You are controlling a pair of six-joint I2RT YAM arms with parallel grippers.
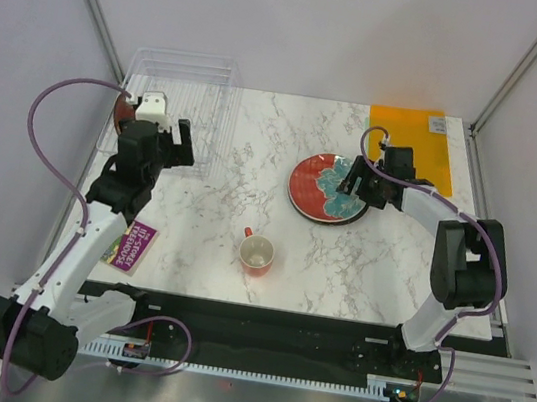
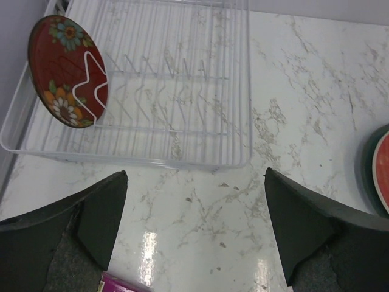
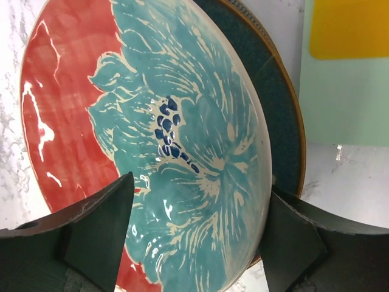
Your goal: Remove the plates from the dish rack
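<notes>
The dish rack [image 1: 217, 70], a clear tray with a wire grid, stands at the back left. One red floral plate [image 2: 64, 67] stands upright in the wires at the left end of the dish rack [image 2: 182, 159]. My left gripper [image 2: 194, 207] hangs open over bare marble just in front of it, holding nothing. At centre right a red plate with a teal flower [image 3: 152, 140] lies on a dark teal plate [image 3: 282, 103]; this stack [image 1: 323, 189] rests flat on the table. My right gripper [image 3: 197, 207] is open, its fingers straddling the top plate's near rim.
A small red mug [image 1: 257, 253] stands on the marble between the arms. A flat orange sheet [image 1: 409, 141] lies at the back right behind the stack. A purple card [image 1: 131, 244] lies by the left arm. Frame posts and walls bound the table.
</notes>
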